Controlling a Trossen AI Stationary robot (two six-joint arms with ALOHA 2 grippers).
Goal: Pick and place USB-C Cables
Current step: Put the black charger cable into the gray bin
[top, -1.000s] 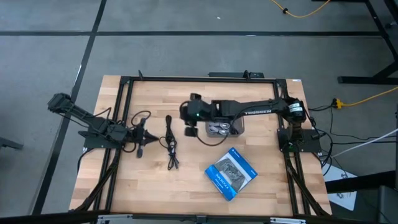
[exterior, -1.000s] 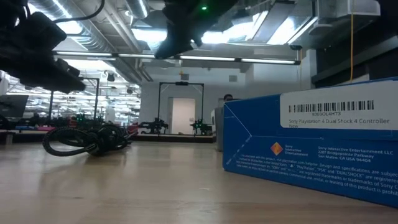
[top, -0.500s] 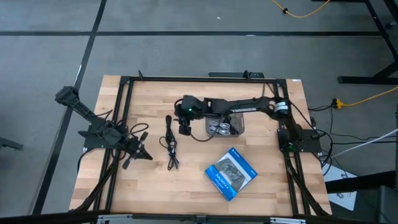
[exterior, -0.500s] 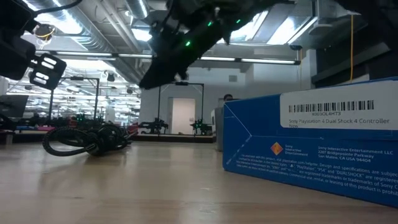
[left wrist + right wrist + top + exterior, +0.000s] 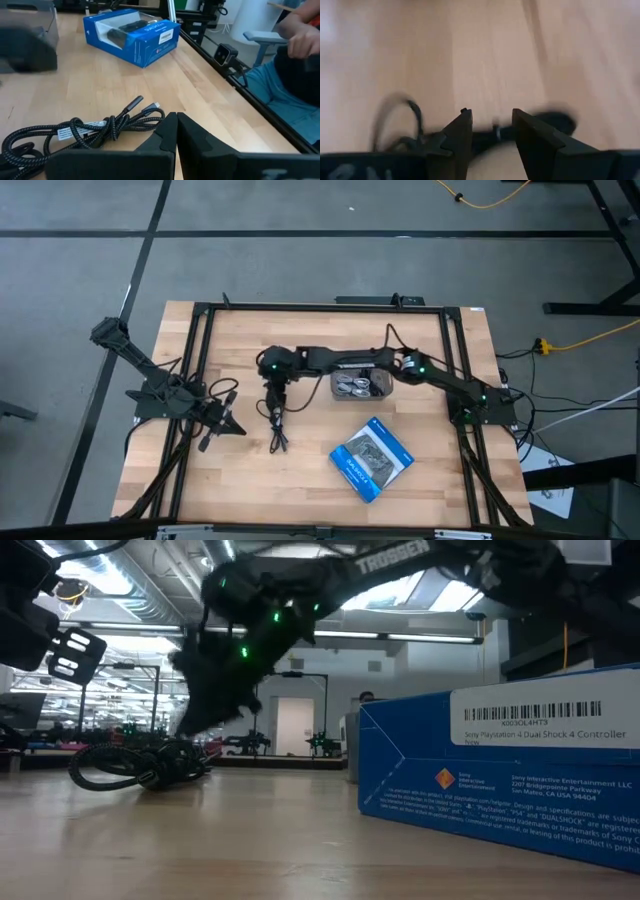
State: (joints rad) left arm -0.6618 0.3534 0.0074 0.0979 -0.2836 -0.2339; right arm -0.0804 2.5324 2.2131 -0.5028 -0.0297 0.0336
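Note:
A black braided USB-C cable bundle lies loosely coiled on the wooden table, left of centre; the low view shows the bundle and the left wrist view shows it with its silver-grey plugs. My right gripper reaches across from the right and hangs open just above the bundle's far end, fingers pointing down on either side of a strand. My left gripper waits shut to the left of the bundle. More cables lie in the grey bin.
A blue printed packet lies flat to the right of and nearer than the bundle. The grey bin sits under my right forearm. A black frame borders the table. A seated person is beyond the table's edge.
My right gripper has swung from beside the bin toward the table's left and dropped low over the cable bundle. My left gripper drew back a little toward the near edge, away from the bundle, then held still. The bundle has not moved.

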